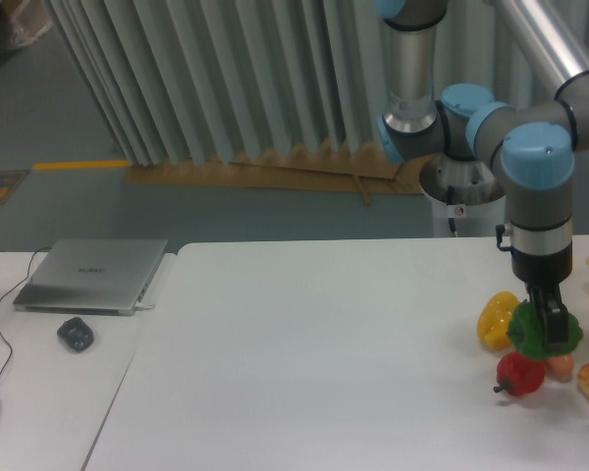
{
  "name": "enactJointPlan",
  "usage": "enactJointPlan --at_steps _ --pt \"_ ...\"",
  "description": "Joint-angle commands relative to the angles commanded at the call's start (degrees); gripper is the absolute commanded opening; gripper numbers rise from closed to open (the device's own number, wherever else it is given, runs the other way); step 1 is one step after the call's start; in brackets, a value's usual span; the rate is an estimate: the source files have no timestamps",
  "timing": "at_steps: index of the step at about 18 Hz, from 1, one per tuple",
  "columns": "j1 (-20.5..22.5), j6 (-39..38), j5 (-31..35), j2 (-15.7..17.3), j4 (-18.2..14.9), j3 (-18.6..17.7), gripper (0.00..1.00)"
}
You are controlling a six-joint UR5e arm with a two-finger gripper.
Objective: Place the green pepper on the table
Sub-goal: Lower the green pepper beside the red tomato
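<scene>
Partly hidden behind its dark fingers, the gripper point(547, 327) grips the green pepper point(532, 333), which covers the red fruit's point(519, 377) top just below.

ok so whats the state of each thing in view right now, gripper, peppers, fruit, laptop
gripper: shut on the green pepper, pointing down
green pepper: held in the gripper, in front of the other produce; contact with the table can't be told
yellow pepper: resting on the table, free
red fruit: resting on the table, free
laptop: lid closed, on the side desk
</scene>
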Motion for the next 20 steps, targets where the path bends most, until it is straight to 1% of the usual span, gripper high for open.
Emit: enactJointPlan --at_steps 3,6,8,12,14,16,18,20 --pt "0.17 0.00 0.00 -1.50 2.12 0.79 0.24" --pt "0.44 0.00 0.09 -3.78 4.40 2.81 0.24" --pt "0.53 -0.35 0.09 -4.83 5.89 2.99 0.26" --pt "1.14 1.05 0.35 -5.89 6.16 3.16 0.27" --pt "1.67 4.82 0.26 -6.59 6.16 2.20 0.25" --pt "1.76 4.31 0.18 -7.48 6.16 2.72 0.25" --pt "2.63 4.31 -0.18 -7.56 6.16 2.20 0.25" --pt "2.64 4.22 -0.26 -8.18 6.16 2.20 0.25"
